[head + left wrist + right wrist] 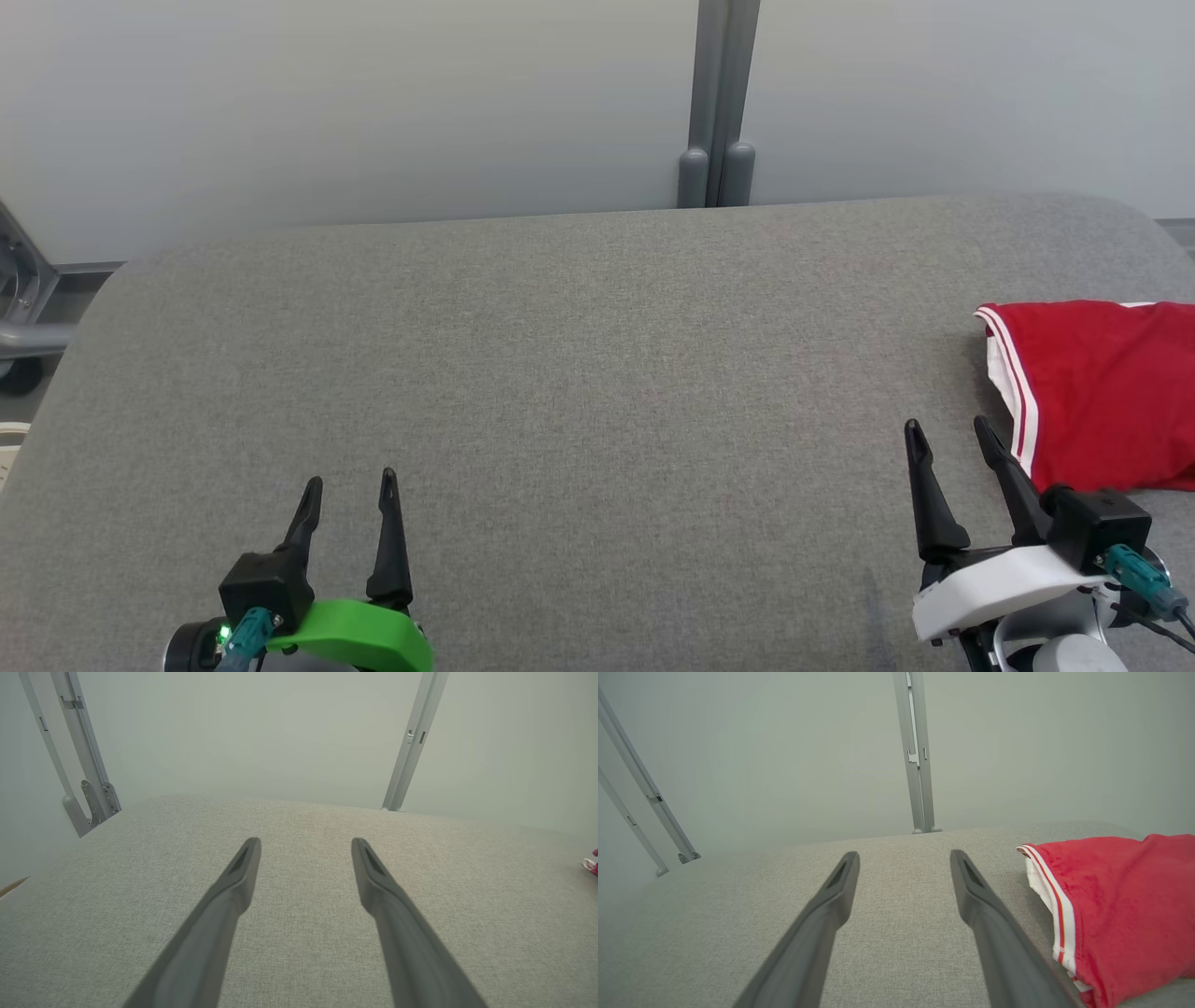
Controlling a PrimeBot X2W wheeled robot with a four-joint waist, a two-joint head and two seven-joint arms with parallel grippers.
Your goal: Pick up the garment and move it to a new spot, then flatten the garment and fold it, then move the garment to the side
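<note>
A grey, fabric-covered desk (pixel 560 373) is stretching across nearly the whole head view, its far corners rounding off on both sides. Behind it, pale plain wall panels (pixel 327 103) are rising. A grey metal post (pixel 719 103) is standing at the seam between them, just behind the desk's far edge. A bit of grey metal frame (pixel 23 308) is showing off the desk's left corner.

The red garment (pixel 1102 392), trimmed in white with a thin red stripe along its left edge, is lying folded on the desk's right side and running out of the head view at the right. The right claw (pixel 948 423) is hovering just beside it, near its lower left corner, with its two fingers spread apart and gripping nothing. Whether the outer finger is touching the cloth I cannot tell. The left claw (pixel 351 476) is hanging over the near left part of the desk, well apart from the garment, likewise released and empty.

The wide middle of the desk, from the claws up to the far edge, is lying flat and open. In the right wrist view the garment's trimmed edge is sitting just right of the right-hand finger.
</note>
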